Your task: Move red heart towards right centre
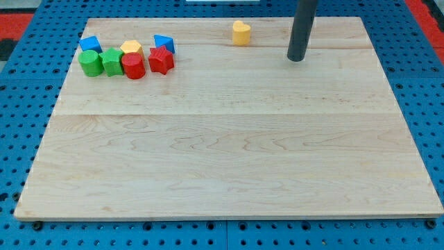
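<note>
Two red blocks sit in a cluster at the view's top left. One is rounded point(132, 67), possibly the heart, and the other is star-like point(161, 60); they lie close together. My tip point(296, 59) rests on the board near the top edge, right of centre. It is far to the right of both red blocks and touches no block. The nearest block is a yellow heart point(241, 32), up and to the left of the tip.
The cluster also holds two green blocks point(89, 62) point(112, 61), a yellow block point(131, 48) and two blue blocks point(90, 44) point(164, 44). The wooden board point(229, 160) lies on a blue pegboard surface.
</note>
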Available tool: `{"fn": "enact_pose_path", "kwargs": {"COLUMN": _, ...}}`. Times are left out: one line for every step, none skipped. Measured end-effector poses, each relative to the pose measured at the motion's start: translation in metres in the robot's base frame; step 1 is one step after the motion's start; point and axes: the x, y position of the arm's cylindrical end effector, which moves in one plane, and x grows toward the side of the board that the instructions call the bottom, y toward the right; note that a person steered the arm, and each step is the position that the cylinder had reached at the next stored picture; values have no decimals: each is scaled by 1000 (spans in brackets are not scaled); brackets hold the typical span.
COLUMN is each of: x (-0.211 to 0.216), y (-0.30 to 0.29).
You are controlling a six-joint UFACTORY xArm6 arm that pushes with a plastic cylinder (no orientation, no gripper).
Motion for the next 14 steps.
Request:
{"fn": "enact_pose_path", "kwargs": {"x": 0, "y": 5}}
{"fn": "enact_pose_path", "kwargs": {"x": 0, "y": 10}}
{"fn": "enact_pose_path", "kwargs": {"x": 0, "y": 17}}
{"fn": "enact_pose_path", "kwargs": {"x": 3, "y": 21}}
{"fn": "enact_pose_path", "kwargs": {"x": 44, "y": 15}}
{"fn": "enact_pose_path", "kwargs": {"x": 72, "y": 2}}
{"fn": "enact_pose_path", "kwargs": {"x": 72, "y": 2}}
{"fn": "enact_pose_path", "kwargs": {"x": 63, "y": -28}}
{"fn": "enact_pose_path", "kwargs": {"x": 55, "y": -82}}
{"fn": "enact_pose_path", "kwargs": {"x": 54, "y": -132}}
{"fn": "enact_pose_path", "kwargs": {"x": 55, "y": -176}}
{"fn": "enact_pose_path", "kwargs": {"x": 56, "y": -204}}
{"fn": "enact_pose_path", "kwargs": {"x": 56, "y": -206}}
{"fn": "enact_pose_path", "kwargs": {"x": 56, "y": -206}}
